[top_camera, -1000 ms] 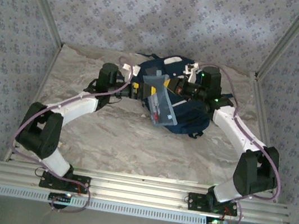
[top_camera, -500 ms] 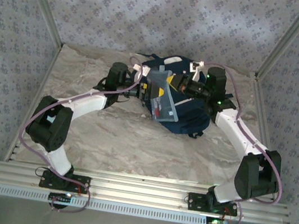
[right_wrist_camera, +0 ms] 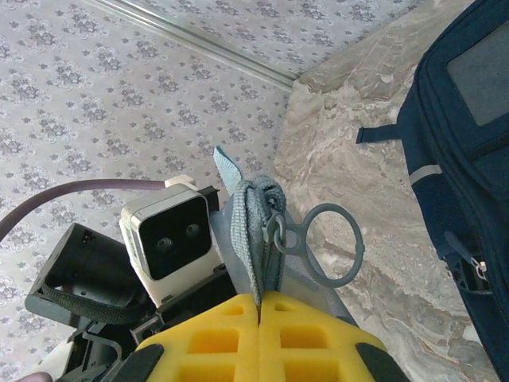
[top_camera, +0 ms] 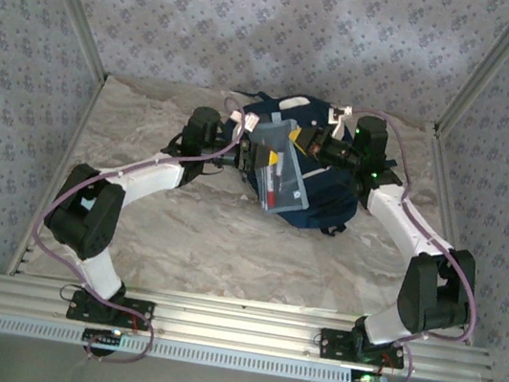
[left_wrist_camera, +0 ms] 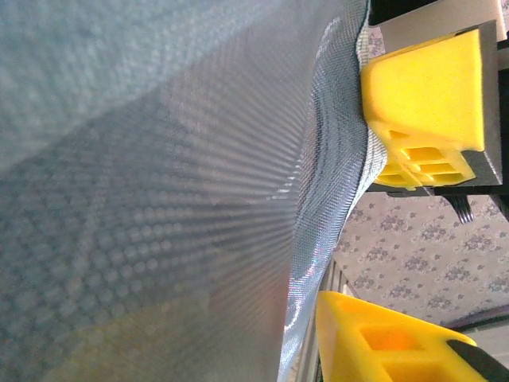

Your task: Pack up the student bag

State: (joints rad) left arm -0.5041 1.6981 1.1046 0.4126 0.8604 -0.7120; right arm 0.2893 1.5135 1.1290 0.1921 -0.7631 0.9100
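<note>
The navy student bag (top_camera: 325, 202) lies at the back middle of the table, and its side (right_wrist_camera: 469, 143) fills the right edge of the right wrist view. A clear mesh pouch (top_camera: 280, 171) with pens inside hangs tilted over the bag. My right gripper (top_camera: 303, 141) is shut on the pouch's grey fabric end (right_wrist_camera: 254, 215), beside a ring zip pull (right_wrist_camera: 334, 243). My left gripper (top_camera: 252, 155) is at the pouch's left edge. Its yellow fingers (left_wrist_camera: 425, 103) stand apart, with the mesh (left_wrist_camera: 159, 199) lying against their tips and wall showing between them.
The marbled tabletop (top_camera: 228, 235) is bare in front of the bag. Patterned walls close in the back and both sides. Aluminium rails (top_camera: 233, 323) run along the near edge by the arm bases. The left wrist's camera housing (right_wrist_camera: 167, 239) sits close to my right fingers.
The left arm has swung in to the pouch's left edge and its jaws have narrowed. The pouch has risen and turned slightly over the bag, and the right arm has shifted back a little.
</note>
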